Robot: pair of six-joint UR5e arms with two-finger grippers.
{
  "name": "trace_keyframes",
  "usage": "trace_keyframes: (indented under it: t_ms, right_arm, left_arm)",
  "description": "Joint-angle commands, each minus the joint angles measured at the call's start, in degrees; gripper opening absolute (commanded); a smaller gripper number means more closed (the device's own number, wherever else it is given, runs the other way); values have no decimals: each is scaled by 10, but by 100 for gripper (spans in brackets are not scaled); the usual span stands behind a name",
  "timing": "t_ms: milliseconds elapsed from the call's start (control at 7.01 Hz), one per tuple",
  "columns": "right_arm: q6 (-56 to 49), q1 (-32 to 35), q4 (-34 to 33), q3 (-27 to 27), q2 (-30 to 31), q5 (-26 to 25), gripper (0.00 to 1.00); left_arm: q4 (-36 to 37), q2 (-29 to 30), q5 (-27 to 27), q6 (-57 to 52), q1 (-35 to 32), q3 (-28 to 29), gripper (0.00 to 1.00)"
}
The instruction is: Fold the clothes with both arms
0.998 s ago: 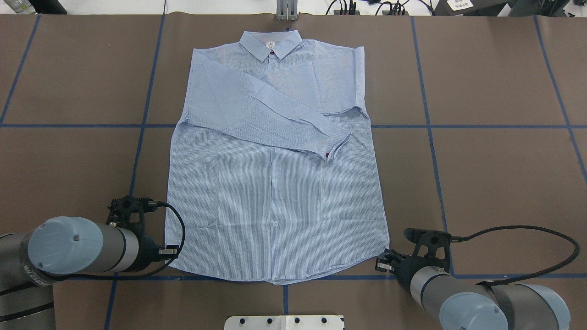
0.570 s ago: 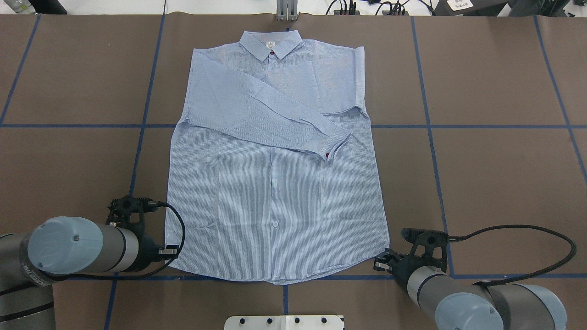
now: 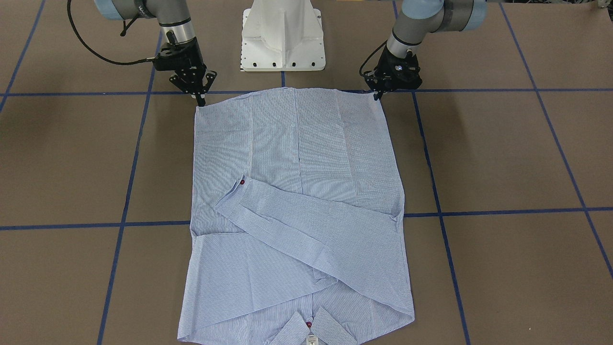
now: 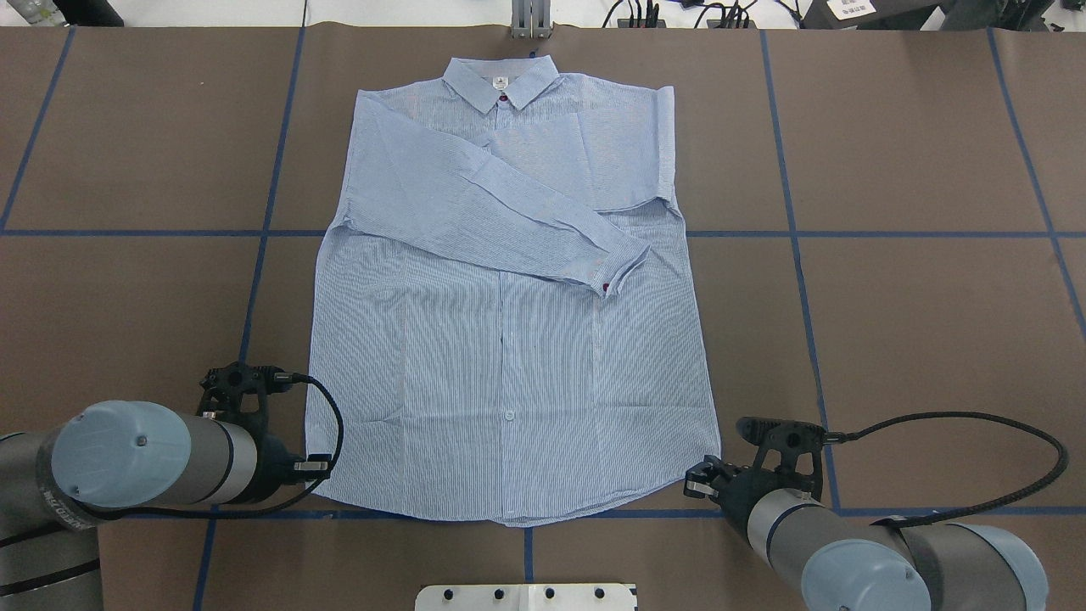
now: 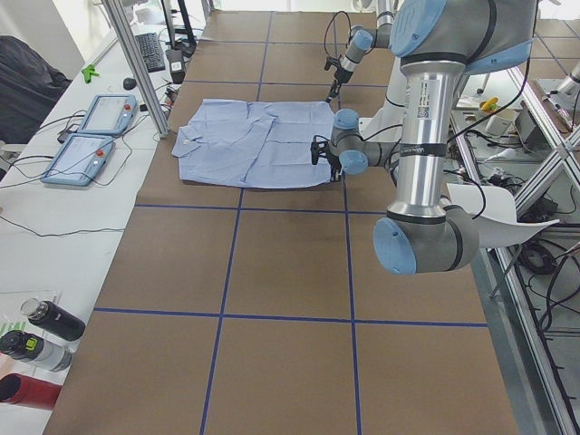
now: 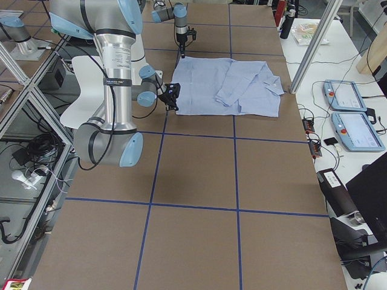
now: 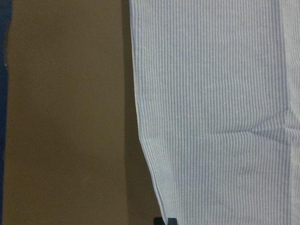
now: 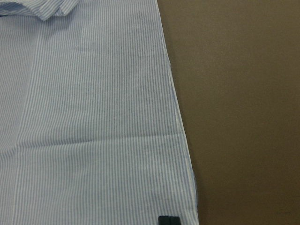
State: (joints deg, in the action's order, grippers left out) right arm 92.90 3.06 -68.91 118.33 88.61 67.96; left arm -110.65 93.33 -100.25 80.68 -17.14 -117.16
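- shirt [image 4: 509, 356] flat on table [image 4: 916, 339], collar on the far side
- left gripper [image 4: 317, 463] at its near left corner, right gripper [image 4: 696, 484] at near right

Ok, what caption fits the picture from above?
The left gripper and right gripper sit by the hem corners of a striped blue shirt lying flat on the brown table.

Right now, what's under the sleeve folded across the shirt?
The sleeve lies diagonally on the shirt front and overlaps the other folded-in sleeve. The stretch of placket beneath it is hidden.
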Motion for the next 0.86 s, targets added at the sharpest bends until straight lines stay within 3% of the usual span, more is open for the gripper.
trace_keyframes:
  t_ms: [0,713]
  right_arm:
    - [-11,7,-16,8,1,7,49]
    - [-29,5,-12,-11,0,1,44]
  left_arm:
    - [0,0,0,0,0,0,0]
    - [1,0,-1,0,0,-3,0]
